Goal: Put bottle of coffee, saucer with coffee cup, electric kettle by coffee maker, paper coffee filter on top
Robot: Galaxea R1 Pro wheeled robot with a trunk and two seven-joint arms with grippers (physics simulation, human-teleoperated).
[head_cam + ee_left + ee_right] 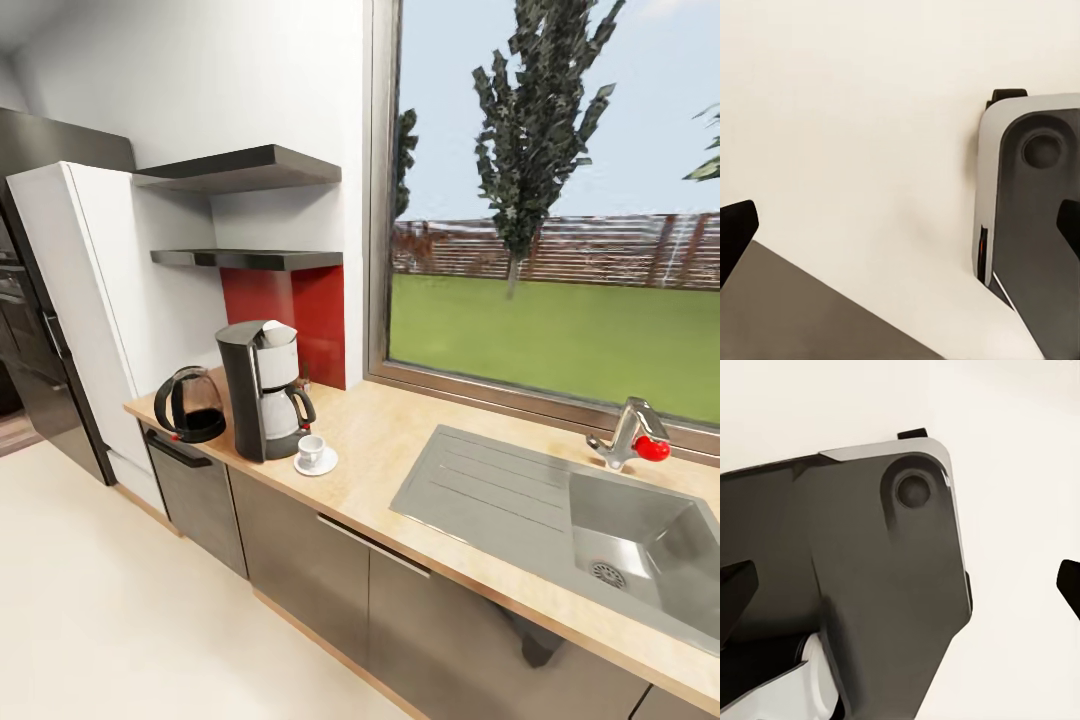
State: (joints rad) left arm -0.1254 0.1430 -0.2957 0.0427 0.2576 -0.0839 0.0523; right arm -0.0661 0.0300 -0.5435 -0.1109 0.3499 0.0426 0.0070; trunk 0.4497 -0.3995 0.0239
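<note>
Locating bottle of coffee next; both grippers wide, empty. Coffee maker (262, 388), electric kettle (190, 404), coffee cup (311, 449) on saucer (317, 463) set: approach w/o bumping.

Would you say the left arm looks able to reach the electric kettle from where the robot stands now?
Probably not yet. The electric kettle sits far off at the kitchen countertop's end beside the coffee maker, while the left gripper hangs open over bare floor.

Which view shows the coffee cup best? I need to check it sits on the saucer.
The head view: the coffee cup sits on the saucer beside the coffee maker. Both wrist views look at the floor and the robot's base instead.
</note>
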